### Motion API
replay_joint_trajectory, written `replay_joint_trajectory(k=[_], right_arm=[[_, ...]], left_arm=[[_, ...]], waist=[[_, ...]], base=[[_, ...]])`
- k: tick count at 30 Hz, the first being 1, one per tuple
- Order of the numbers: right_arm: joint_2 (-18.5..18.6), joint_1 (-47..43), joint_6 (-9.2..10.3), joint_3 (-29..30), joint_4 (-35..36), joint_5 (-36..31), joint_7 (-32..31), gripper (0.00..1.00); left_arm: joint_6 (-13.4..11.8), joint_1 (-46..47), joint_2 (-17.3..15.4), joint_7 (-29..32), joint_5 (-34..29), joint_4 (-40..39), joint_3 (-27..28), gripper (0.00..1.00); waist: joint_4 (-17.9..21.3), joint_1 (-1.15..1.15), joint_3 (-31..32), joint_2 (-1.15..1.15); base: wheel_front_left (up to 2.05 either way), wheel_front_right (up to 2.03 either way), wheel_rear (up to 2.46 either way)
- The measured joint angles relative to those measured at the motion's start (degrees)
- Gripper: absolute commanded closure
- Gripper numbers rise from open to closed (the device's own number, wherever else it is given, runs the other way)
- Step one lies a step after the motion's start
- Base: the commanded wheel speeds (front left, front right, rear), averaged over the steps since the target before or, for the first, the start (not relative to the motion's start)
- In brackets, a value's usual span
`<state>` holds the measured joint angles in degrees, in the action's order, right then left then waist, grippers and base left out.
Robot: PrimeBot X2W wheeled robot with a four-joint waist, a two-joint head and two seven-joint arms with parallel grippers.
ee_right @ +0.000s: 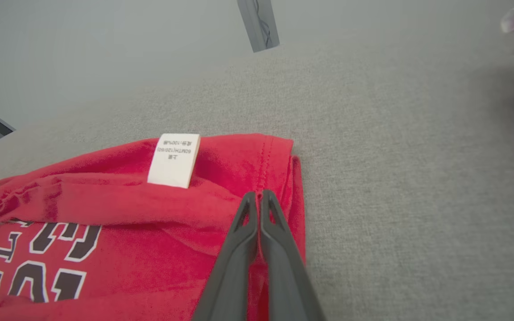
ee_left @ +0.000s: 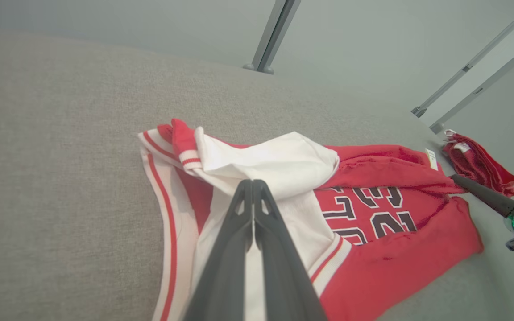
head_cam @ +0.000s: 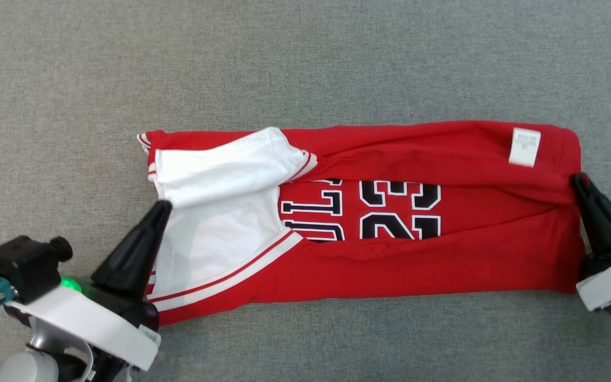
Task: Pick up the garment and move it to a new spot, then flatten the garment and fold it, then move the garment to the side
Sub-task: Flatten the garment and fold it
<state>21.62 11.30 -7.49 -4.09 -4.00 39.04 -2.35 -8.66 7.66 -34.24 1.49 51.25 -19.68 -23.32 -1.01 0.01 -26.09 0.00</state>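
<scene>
While the grey cloth surface (head_cam: pixel 305 63) with its fine woven grain takes up most of the head view, one garment (head_cam: pixel 475 254) lies across the middle of the frame as a long flat band, folded lengthwise. It is soft red knit with a smooth white panel at its left end, edged in white trim with thin red stripes. Black block letters and the numerals 23, outlined in white, show in two rows in the slot between the upper and lower folds. Two grippers flank it, each with smooth, dark, tapering fingers on a white cuff. At lower left, the left gripper (head_cam: pixel 163 204) has its fingers pressed together, and in the left wrist view the left gripper (ee_left: pixel 253 183) tips meet on the raised white fold and pinch it. At the right edge of the frame, the right gripper (head_cam: pixel 577 179) is likewise closed, and in the right wrist view the right gripper (ee_right: pixel 257 194) has its tips clamped on the red hem, with creases running toward them. One small white rectangular label (head_cam: pixel 524 147) with tiny grey print lies on the upper fold near the top right corner of the band. In the left wrist view, one bunched red cloth (ee_left: pixel 480 162) sits at the right, apart from the garment, beyond the other arm's dark fingers.
</scene>
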Motion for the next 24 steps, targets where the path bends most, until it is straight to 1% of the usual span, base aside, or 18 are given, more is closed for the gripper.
replay_joint_trajectory(k=[2,4,7,8,9,10,11,15,18,20,24], right_arm=[[-1.51,-1.76,0.00,0.99,0.38,-1.24,-1.05,1.00],[-3.33,-2.79,0.00,1.56,0.70,-1.94,-1.68,1.00],[-4.74,-3.47,0.00,1.98,0.40,-3.43,-1.94,1.00],[-5.27,-3.51,0.00,2.13,0.20,-3.66,-1.90,0.78],[-5.81,-3.51,0.00,2.24,0.02,-3.59,-1.77,0.10],[-5.81,-3.51,0.00,2.24,0.02,-3.59,-1.77,0.00],[-6.44,-3.63,0.00,2.86,-0.46,-4.09,-1.38,0.00],[-7.15,-3.63,-0.01,4.75,-0.57,-5.69,1.00,0.00],[-8.43,-3.42,0.00,7.92,-0.21,-8.60,4.34,0.00],[-9.45,-2.94,0.00,9.69,0.68,-11.22,6.60,0.00],[-11.63,-2.08,-0.01,11.21,3.78,-16.68,10.01,0.00]], left_arm=[[-0.05,-1.70,0.20,0.09,1.27,0.59,-0.20,1.00],[0.60,-2.66,1.31,-0.02,3.20,1.76,-0.29,1.00],[1.19,-2.85,2.00,-0.43,4.95,5.19,0.03,1.00],[1.36,-2.81,2.35,-0.52,5.10,6.47,0.04,0.67],[1.35,-2.79,2.50,-0.62,5.09,7.76,0.04,0.10],[1.35,-2.79,2.50,-0.62,5.09,7.76,0.04,0.00],[1.38,-2.62,3.04,-1.34,5.34,9.90,0.41,0.00],[1.00,-2.28,3.37,-3.22,4.21,12.29,0.82,0.00],[-1.12,-1.78,4.68,-7.72,2.00,12.93,2.69,0.00],[-3.16,-1.35,5.73,-11.10,0.09,12.38,3.80,0.00],[-6.87,-0.45,7.76,-14.63,-4.57,10.14,4.83,0.00]], waist=[[-0.03,0.00,-0.02,0.00],[0.00,0.00,-0.06,0.00],[-0.01,0.00,-0.04,0.00],[0.00,0.00,0.03,0.00],[0.02,0.00,0.15,0.00],[0.02,0.00,0.15,0.00],[0.05,0.00,0.50,0.00],[0.25,0.00,1.14,0.00],[0.50,0.00,1.99,0.00],[0.57,0.00,2.69,0.00],[0.59,0.00,4.29,0.00]], base=[[0.00,0.00,0.00],[0.00,0.00,0.00],[0.00,0.00,0.00],[0.00,0.00,0.00],[0.00,0.00,0.00],[0.00,0.00,0.00],[0.00,0.00,0.00],[0.00,0.00,0.00],[0.00,0.00,0.00],[0.00,0.00,0.00],[0.00,0.00,0.00]])
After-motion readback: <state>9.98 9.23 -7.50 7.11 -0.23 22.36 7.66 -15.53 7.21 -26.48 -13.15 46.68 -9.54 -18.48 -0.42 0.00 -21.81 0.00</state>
